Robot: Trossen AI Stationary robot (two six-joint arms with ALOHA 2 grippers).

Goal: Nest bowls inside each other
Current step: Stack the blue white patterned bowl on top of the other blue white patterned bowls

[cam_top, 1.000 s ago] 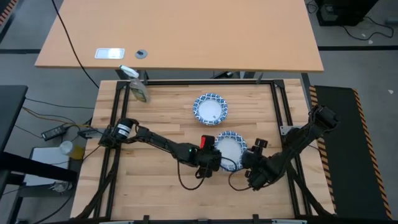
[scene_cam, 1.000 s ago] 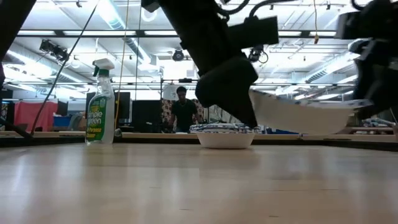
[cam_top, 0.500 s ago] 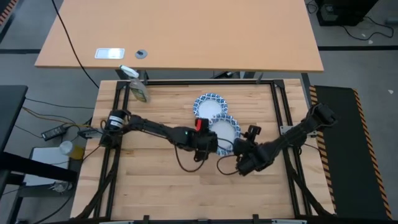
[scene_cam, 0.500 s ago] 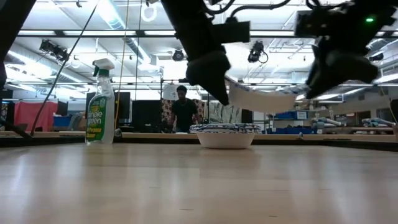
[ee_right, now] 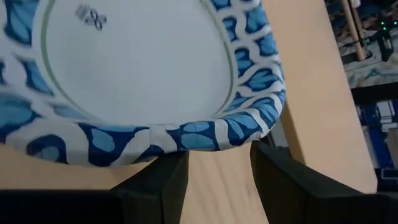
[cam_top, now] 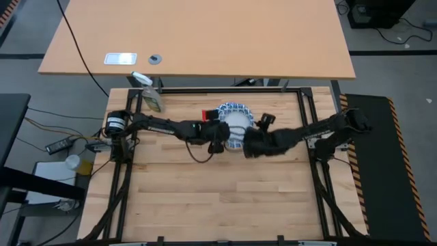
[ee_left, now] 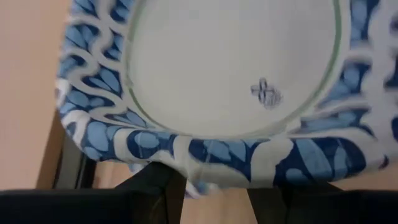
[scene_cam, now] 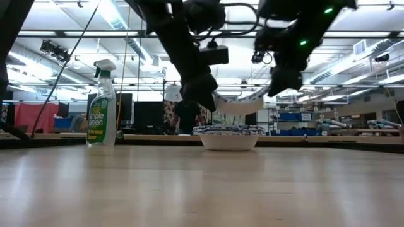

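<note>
A bowl (cam_top: 236,134) with a white centre and blue patterned rim hangs in the air between my two grippers; in the low view this bowl (scene_cam: 237,104) shows just above a stack of like bowls (scene_cam: 228,138). The stack (cam_top: 229,108) rests on its base on the table, toward the far edge. My left gripper (cam_top: 221,134) is at the carried bowl's left side and my right gripper (cam_top: 248,141) at its right side. On each gripper the fingers stand apart, with bare table showing in the gap. My left gripper has its two parted fingers (ee_left: 155,182) under the bowl's rim (ee_left: 205,163) on the bowl's left side, coming slanting down from the table's left. The rim lies across both fingers, not between them. The bowl is clear of the table. My right gripper has its two parted fingers (ee_right: 160,179) under the rim (ee_right: 193,138) on the opposite, right side, coming slanting down from the table's right. The rim lies across both fingers, with only table in the gap. The bowl hangs between the two grippers above the stack.
A spray bottle (cam_top: 151,97) stands at the table's far left corner, also the spray bottle (scene_cam: 101,104) in the low view. Black frame rails (cam_top: 308,116) border the table. Bare wood lies along the near half.
Both grippers have gone toward the table's far edge and somewhat left, rising a little, with the bowl between them. The bowl has travelled from a little right of the middle of the table to above the stack, and it stays clear of the table.
</note>
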